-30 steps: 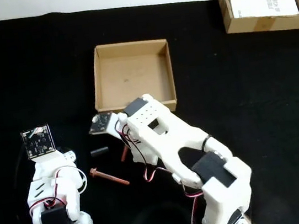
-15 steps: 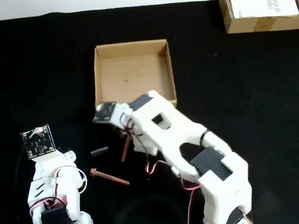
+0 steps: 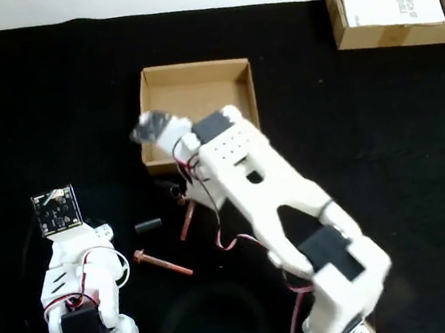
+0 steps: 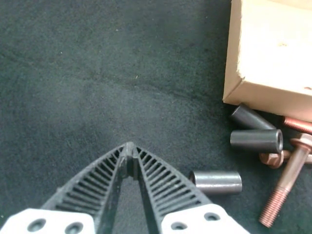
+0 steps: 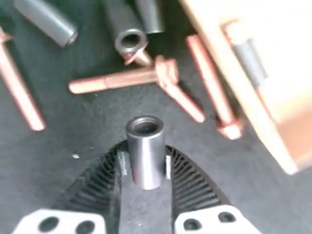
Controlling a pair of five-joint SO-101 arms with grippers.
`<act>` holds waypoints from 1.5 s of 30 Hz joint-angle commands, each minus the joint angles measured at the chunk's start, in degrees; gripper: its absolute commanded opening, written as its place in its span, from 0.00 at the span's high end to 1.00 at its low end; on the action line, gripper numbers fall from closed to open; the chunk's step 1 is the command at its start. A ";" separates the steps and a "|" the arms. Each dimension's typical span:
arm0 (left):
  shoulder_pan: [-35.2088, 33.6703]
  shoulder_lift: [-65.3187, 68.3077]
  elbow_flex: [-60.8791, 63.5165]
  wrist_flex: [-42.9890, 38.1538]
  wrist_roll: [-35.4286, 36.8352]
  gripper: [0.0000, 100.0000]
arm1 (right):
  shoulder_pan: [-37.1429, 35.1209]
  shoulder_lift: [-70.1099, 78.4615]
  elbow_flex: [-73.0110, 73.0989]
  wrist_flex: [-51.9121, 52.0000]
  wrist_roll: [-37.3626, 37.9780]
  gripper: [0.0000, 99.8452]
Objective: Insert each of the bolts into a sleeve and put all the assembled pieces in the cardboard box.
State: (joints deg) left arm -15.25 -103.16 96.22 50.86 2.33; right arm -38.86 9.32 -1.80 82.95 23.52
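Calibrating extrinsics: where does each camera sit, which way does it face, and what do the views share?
High view: fixed above the table, looking down; left arm and right arm both show.
Left wrist view: on the left arm, looking past its shut left pincer at loose sleeves beside the cardboard box.
Right wrist view: on the right arm, looking past the right pincer, shut on a sleeve, at loose bolts.
Shared: all three show the cardboard box and bolts.

Bolt (image 3: 163,263) and sleeve (image 3: 148,225) before cardboard box (image 3: 198,112), another box (image 3: 390,33) behind, right
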 commanded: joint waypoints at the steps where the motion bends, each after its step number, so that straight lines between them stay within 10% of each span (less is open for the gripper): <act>1: -0.31 -0.13 0.92 -0.18 -0.09 0.99 | 2.24 -12.18 -3.21 4.62 -6.77 0.99; 7: -0.48 -0.13 0.92 -2.29 -0.09 0.99 | 7.34 -30.20 11.56 5.32 -14.68 0.99; 18: -0.31 -0.04 0.92 -2.73 0.00 0.99 | 19.74 -56.31 58.86 -32.04 -19.60 0.99; 45: 18.24 -0.04 -2.33 -3.52 7.74 0.99 | 26.15 -57.98 99.21 -92.79 -35.52 0.99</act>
State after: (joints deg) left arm -2.07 -103.25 95.87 48.66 9.80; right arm -13.98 -47.38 94.99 -7.25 -10.77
